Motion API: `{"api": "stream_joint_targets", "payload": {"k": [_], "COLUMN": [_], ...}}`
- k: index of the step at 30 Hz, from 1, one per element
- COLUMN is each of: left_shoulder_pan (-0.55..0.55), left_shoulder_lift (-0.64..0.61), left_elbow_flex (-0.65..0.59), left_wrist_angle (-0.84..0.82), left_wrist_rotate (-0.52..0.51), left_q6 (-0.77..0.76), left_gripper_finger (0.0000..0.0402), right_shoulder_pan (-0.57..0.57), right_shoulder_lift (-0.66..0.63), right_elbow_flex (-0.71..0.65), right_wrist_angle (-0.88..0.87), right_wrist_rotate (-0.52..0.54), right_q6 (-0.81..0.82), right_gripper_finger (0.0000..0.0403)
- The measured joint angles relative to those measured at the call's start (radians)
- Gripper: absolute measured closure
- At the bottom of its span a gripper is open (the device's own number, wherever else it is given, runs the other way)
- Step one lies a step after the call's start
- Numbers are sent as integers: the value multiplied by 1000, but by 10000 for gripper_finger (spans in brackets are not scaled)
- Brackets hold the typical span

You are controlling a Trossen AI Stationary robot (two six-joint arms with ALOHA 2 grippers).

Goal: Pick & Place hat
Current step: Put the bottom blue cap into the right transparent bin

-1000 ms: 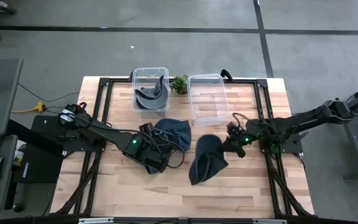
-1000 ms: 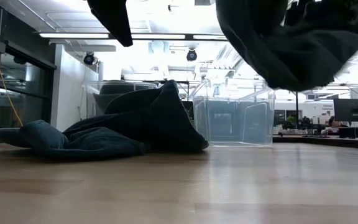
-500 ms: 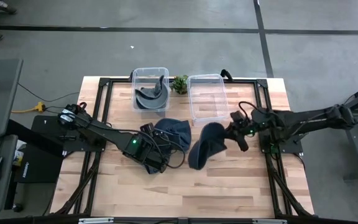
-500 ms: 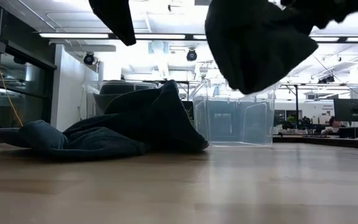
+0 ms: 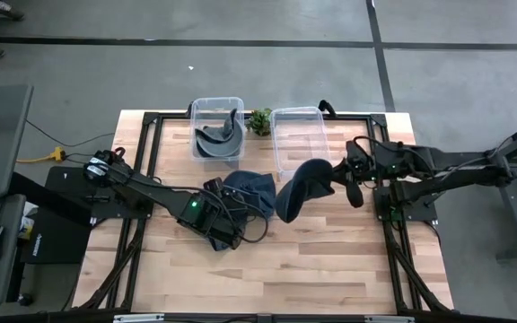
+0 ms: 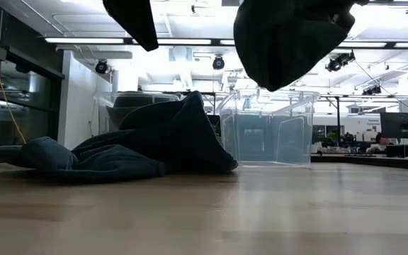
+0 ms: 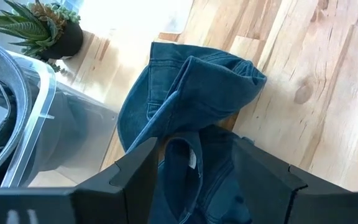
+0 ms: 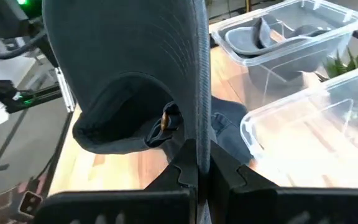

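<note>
My right gripper (image 5: 338,178) is shut on a dark grey cap (image 5: 302,188), held in the air just near of the empty clear bin (image 5: 299,144). The cap also shows in the right wrist view (image 8: 126,87) and the low view (image 6: 282,39). A blue cap (image 5: 248,191) lies crumpled on the table left of it. My left gripper (image 7: 194,171) is open, hovering over the blue cap (image 7: 191,106), one finger on either side and clear of it. A second clear bin (image 5: 218,130) at the far side holds a grey cap. My right gripper pinches the dark cap's brim (image 8: 199,118) between its two fingers, the brim edge-on in the jaws. The fingers come roughly level from the table's right. The cap is lifted clear of the table, its crown (image 8: 123,62) out beyond the fingertips toward the left.
A small potted plant (image 5: 259,120) stands between the two bins at the far edge. Black frame rails (image 5: 386,224) run along the table's sides. Bare wood lies toward the near edge (image 5: 276,278).
My right gripper has risen and gone toward the table's far edge, toward the empty bin, still shut on the dark cap. The cap has gone up with it, well clear of the table.
</note>
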Motion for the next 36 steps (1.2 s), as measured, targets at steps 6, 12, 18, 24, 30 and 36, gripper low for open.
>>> {"api": "stream_joint_targets", "payload": {"k": [6,12,18,24,30,36], "left_shoulder_pan": [0,0,1,60,139,168], "left_shoulder_lift": [0,0,0,0,0,0], "left_elbow_flex": [0,0,0,0,0,0], "left_wrist_angle": [1,1,24,226,488,505], "left_wrist_rotate": [-5,-13,-179,-344,-302,-134], "left_q6": [1,7,9,88,264,297], "left_gripper_finger": [202,202,202,202,202,202], "right_shoulder_pan": [-1,-54,-135,-171,-178,-177], "right_shoulder_lift": [0,0,0,0,0,0], "right_elbow_flex": [0,0,0,0,0,3], "right_wrist_angle": [-39,-36,-31,-24,-24,-25], "right_wrist_rotate": [97,37,-35,-62,-64,-40], "right_q6": [16,74,68,57,44,-5], "right_gripper_finger": [402,402,402,402,401,401]}}
